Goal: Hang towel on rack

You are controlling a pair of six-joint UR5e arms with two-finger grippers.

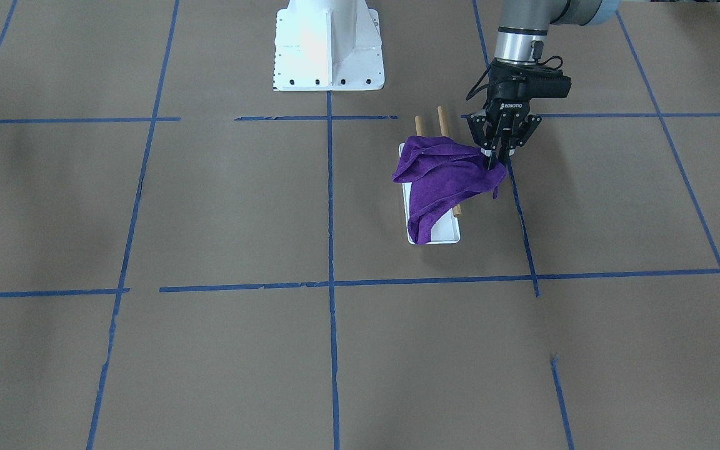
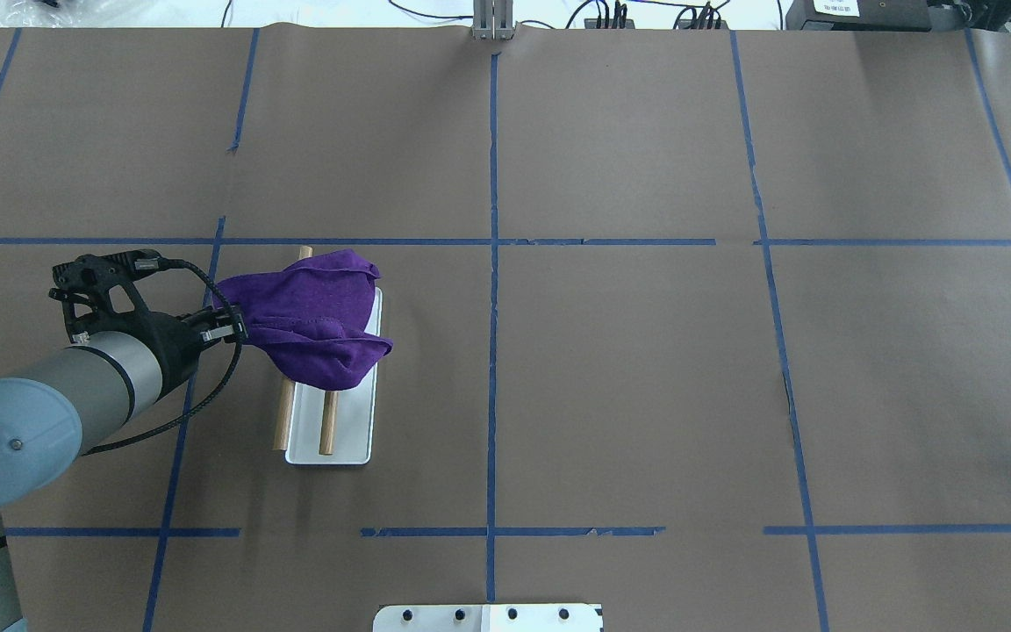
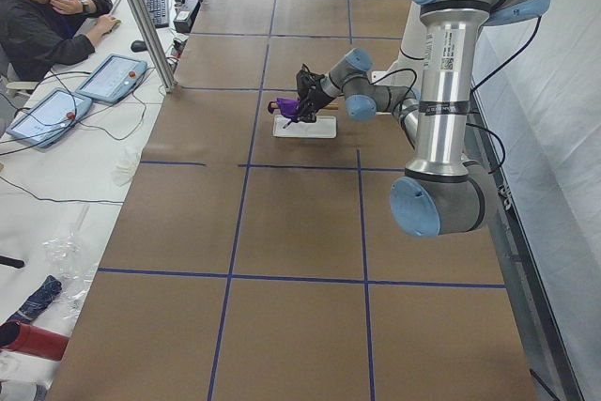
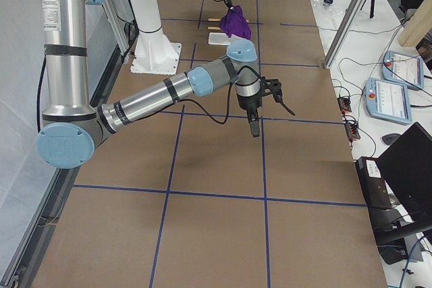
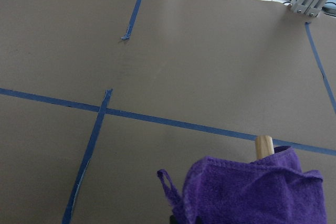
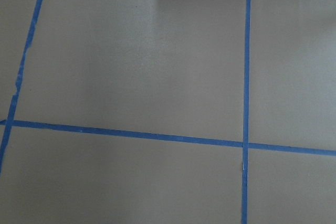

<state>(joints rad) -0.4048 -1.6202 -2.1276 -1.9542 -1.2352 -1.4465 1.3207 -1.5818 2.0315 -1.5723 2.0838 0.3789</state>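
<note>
A purple towel lies draped across the two wooden dowel rods of the rack, whose white base sits on the brown table. My left gripper is shut on the towel's corner at the rack's side, fingers pointing down. The overhead view shows the towel covering the far half of the rods and hanging over the base. The left wrist view shows the towel and one rod tip. My right gripper hangs over bare table far from the rack; I cannot tell whether it is open or shut.
The white bolted robot pedestal stands at the robot's edge of the table. Blue tape lines cross the brown paper. A metal post stands at the far edge. An operator sits beyond it with tablets.
</note>
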